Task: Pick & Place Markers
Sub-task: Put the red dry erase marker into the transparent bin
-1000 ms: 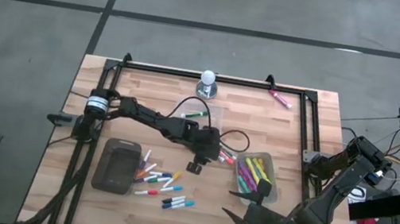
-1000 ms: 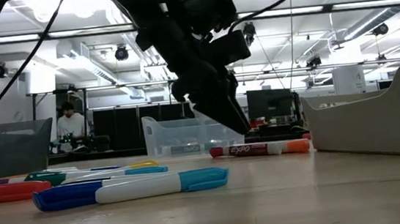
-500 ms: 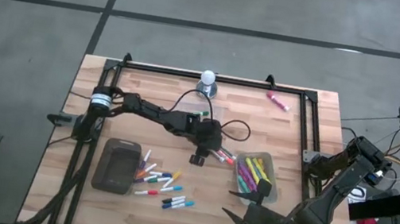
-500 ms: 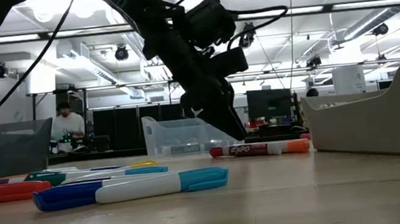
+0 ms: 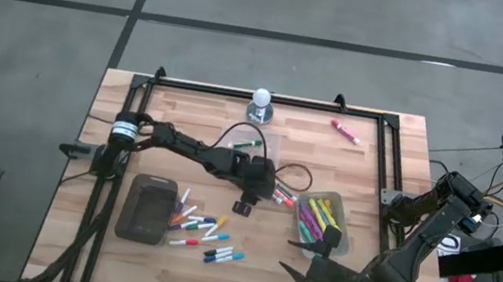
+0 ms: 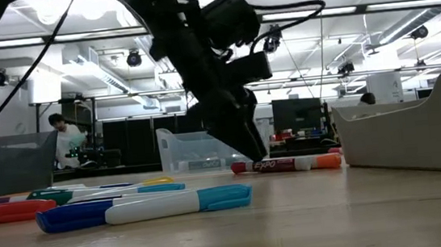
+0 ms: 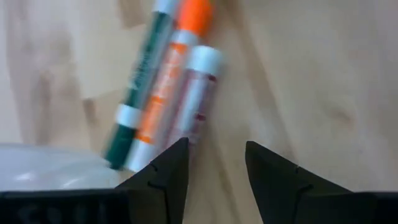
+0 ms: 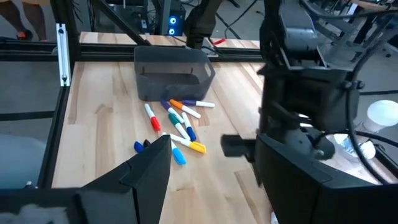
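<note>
left gripper (image 5: 246,204): low over mid-surface, just beside the three markers near the clear tub's corner; fingers (image 7: 163,180) apart with bare wood between them, holding nothing
three markers (image 7: 168,93): green, orange and a red one lying side by side on the wood, just ahead of the left fingertips, not between them
right gripper (image 5: 304,269): parked at the near right edge of the surface, well apart from the work; fingers (image 8: 146,168) spread wide, empty
loose markers (image 5: 202,232): scattered cluster on the wood just right of the dark tray, mixed colours — blue, red, orange, green, white-bodied
dark tray (image 5: 147,208): flat on the left half of the surface; can't tell if anything's in it
clear tub with markers (image 5: 322,221): right of centre, pink, yellow and green pens piled inside
second clear tub (image 5: 253,146): toward the far side, one green marker in it
stray marker (image 5: 344,130): pink/red, alone near the far right rail
low view: red-and-orange marker (image 6: 286,164) flat on the wood just behind the left arm's fingertips; blue-capped one (image 6: 143,208) nearest the camera
white knob on round base (image 5: 259,106): far edge, centre
background: person (image 6: 64,142) at a bench far behind the surface
</note>
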`<state>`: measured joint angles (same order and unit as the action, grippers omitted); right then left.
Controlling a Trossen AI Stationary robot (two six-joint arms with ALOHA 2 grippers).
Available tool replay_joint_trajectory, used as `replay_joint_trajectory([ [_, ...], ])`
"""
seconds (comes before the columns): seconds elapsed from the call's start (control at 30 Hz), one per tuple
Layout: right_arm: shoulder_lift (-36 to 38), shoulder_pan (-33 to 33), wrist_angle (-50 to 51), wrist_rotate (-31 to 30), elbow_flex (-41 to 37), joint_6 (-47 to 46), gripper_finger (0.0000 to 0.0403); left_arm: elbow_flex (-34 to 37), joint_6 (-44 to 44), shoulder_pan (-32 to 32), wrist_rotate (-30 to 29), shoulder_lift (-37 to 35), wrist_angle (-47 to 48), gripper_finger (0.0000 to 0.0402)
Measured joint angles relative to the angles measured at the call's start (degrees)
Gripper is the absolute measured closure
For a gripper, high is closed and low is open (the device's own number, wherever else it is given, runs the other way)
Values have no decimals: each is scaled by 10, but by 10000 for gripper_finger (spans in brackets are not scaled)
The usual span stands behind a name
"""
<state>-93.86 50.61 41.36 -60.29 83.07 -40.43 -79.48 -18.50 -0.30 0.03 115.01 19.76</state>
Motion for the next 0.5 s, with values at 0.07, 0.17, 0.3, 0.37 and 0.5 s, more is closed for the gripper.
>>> replay_joint_trajectory([
  [0.07, 0, 0, -2, 4, -2, -5, 179, 0, 15, -17, 3, -14, 21, 245],
  [0.17, 0, -2, -1, 1, -16, -10, 179, 0, 58, -42, 10, -34, 48, 249],
  [0.3, 0, -23, -1, -1, -32, -28, 179, 3, 99, -76, 26, -45, 83, 270],
  [0.37, 0, -37, -1, 4, -37, -41, 179, 7, 115, -99, 30, -53, 81, 289],
  [0.5, 0, -70, -1, 6, -41, -62, 179, 27, 135, -148, 36, -70, 75, 344],
])
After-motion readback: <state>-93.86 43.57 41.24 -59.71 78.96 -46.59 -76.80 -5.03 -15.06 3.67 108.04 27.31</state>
